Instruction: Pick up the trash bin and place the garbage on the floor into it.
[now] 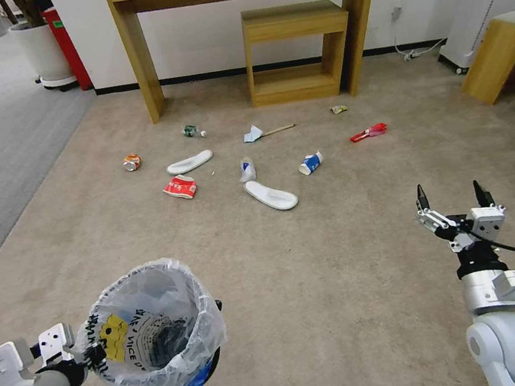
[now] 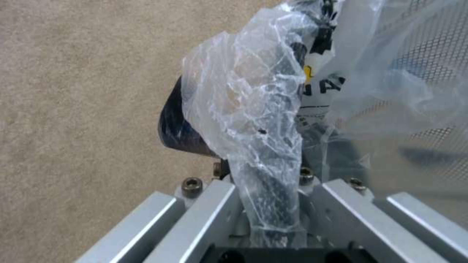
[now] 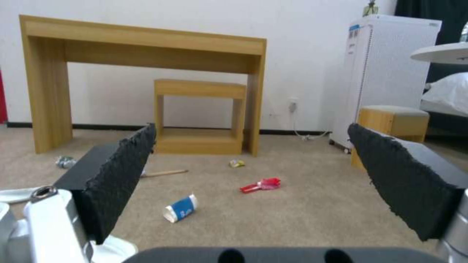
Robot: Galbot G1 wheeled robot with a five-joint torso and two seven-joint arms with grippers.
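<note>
The left end effector (image 1: 92, 358) is clamped on the trash bin (image 1: 153, 337) rim, holding its mouth upward to receive garbage (image 1: 271, 195), while the right end effector (image 1: 455, 197), fingers apart, hangs above the floor (image 1: 325, 299) ready to pick.

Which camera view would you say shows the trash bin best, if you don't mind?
The head view: the whole trash bin shows, held by the left gripper. The left wrist view gives only its rim and bag up close.
</note>
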